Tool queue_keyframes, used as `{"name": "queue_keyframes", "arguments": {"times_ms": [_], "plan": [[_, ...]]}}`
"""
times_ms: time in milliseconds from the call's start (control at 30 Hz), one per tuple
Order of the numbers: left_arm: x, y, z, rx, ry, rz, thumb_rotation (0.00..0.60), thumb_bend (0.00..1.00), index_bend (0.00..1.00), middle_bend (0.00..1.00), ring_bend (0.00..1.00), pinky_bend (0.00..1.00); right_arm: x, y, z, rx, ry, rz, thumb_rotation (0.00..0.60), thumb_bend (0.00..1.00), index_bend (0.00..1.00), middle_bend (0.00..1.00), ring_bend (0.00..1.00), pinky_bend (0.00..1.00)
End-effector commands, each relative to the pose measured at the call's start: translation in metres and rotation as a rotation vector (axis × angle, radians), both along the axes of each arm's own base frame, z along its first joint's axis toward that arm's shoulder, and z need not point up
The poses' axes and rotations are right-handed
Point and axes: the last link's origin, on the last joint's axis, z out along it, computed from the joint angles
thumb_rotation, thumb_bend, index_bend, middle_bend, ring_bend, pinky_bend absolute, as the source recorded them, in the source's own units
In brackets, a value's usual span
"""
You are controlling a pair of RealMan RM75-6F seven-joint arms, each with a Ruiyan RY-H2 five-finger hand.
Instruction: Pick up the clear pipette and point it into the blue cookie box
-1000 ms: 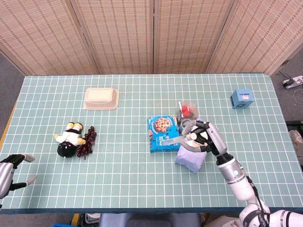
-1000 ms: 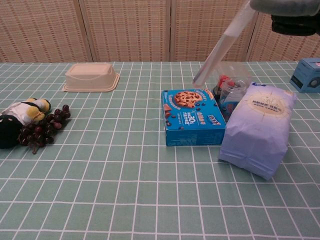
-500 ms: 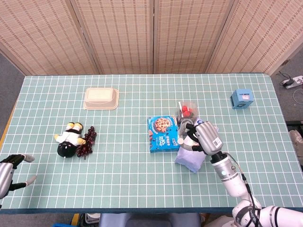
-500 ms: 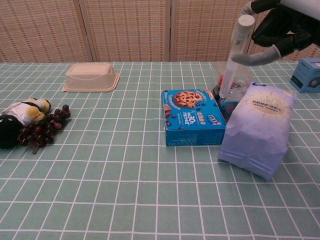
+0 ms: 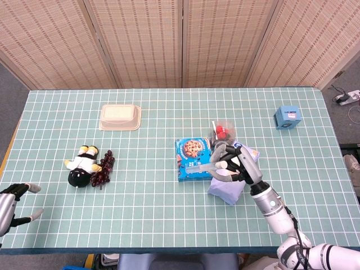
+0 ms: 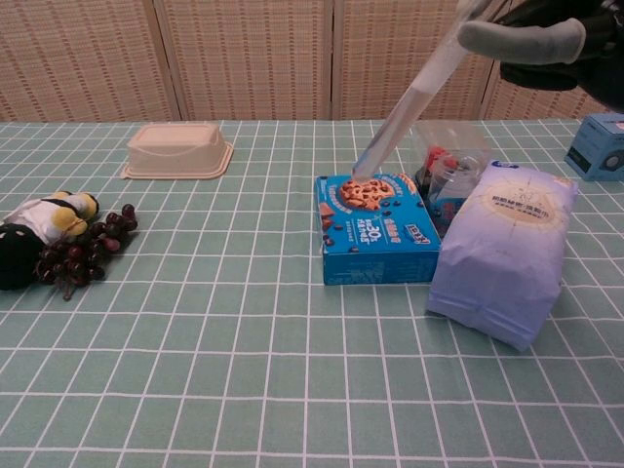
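1. Above the middle of the bench point(image 5: 157, 214), the right hand point(image 5: 236, 163) holds the clear pipette point(image 6: 409, 102), fingers point(image 6: 522, 39) closed around its upper end.
2. Pipette is tilted, tip lowest and pointing down-left; in the chest view the tip sits just over the top face of the blue cookie box point(image 6: 373, 229). Contact with the box cannot be told.
3. Cookie box lies flat near bench centre, cookie picture up.
4. A pale lilac bag point(image 6: 502, 253) lies touching the box's right side; in the head view the right hand is above it.
5. Behind box and bag: a clear plastic container point(image 6: 450, 156) with red and blue contents.
6. Left hand point(image 5: 12, 199) hovers at the near left bench edge, fingers apart, holding nothing.
7. Far left: a plush penguin toy point(image 5: 81, 163) lying on its back, a bunch of dark grapes point(image 5: 103, 163) touching it.
8. Further back: a beige tray point(image 5: 120, 117), upside down.
9. Far right: a small blue box point(image 5: 287, 118), well apart from the rest.
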Motion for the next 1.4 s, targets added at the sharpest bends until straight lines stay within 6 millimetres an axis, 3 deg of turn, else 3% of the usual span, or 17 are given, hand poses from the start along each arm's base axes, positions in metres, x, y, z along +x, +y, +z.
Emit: {"name": "queue_keyframes", "arguments": {"times_ms": [33, 133, 300, 633, 767, 900, 1133, 1233, 1400], "plan": [[0.0, 0.0, 0.0, 0.0, 0.0, 0.0, 0.6, 0.15, 0.49, 0.43, 0.35, 0.49, -0.012, -0.004, -0.007, -0.137, 0.273, 0.006, 0.6, 0.47, 0.67, 1.0, 1.0, 1.0], [0.0, 0.0, 0.0, 0.001, -0.001, 0.001, 0.6, 0.15, 0.49, 0.43, 0.35, 0.49, -0.014, -0.006, -0.013, -0.199, 0.379, -0.005, 0.6, 0.47, 0.67, 1.0, 1.0, 1.0], [0.0, 0.0, 0.001, 0.004, -0.004, 0.001, 0.6, 0.15, 0.49, 0.43, 0.35, 0.49, -0.01, -0.005, -0.022, -0.171, 0.357, 0.003, 0.6, 0.47, 0.67, 1.0, 1.0, 1.0], [0.001, -0.002, 0.003, 0.007, -0.008, -0.005, 0.6, 0.15, 0.48, 0.43, 0.35, 0.49, 0.001, 0.006, -0.012, 0.039, 0.013, 0.031, 0.6, 0.47, 0.67, 1.0, 1.0, 1.0], [0.001, -0.002, 0.002, 0.003, -0.004, -0.003, 0.6, 0.15, 0.48, 0.43, 0.35, 0.49, 0.0, 0.008, -0.007, 0.07, -0.038, 0.041, 0.6, 0.47, 0.67, 1.0, 1.0, 1.0], [0.001, -0.001, 0.001, 0.0, 0.0, -0.001, 0.6, 0.15, 0.48, 0.43, 0.35, 0.49, -0.007, 0.005, -0.008, 0.01, 0.076, 0.042, 0.6, 0.47, 0.67, 1.0, 1.0, 1.0], [0.0, -0.001, 0.001, -0.002, 0.001, 0.003, 0.6, 0.15, 0.48, 0.43, 0.35, 0.49, -0.016, -0.001, -0.022, -0.311, 0.45, 0.02, 0.6, 0.47, 0.67, 1.0, 1.0, 1.0], [0.0, -0.001, 0.002, -0.001, 0.001, 0.004, 0.6, 0.15, 0.48, 0.43, 0.35, 0.49, -0.014, 0.0, -0.027, -0.328, 0.463, 0.022, 0.6, 0.47, 0.67, 1.0, 1.0, 1.0], [0.0, -0.001, 0.002, 0.001, -0.003, 0.004, 0.6, 0.15, 0.48, 0.43, 0.35, 0.49, -0.007, 0.004, -0.028, -0.213, 0.311, 0.032, 0.6, 0.47, 0.67, 1.0, 1.0, 1.0]]}}
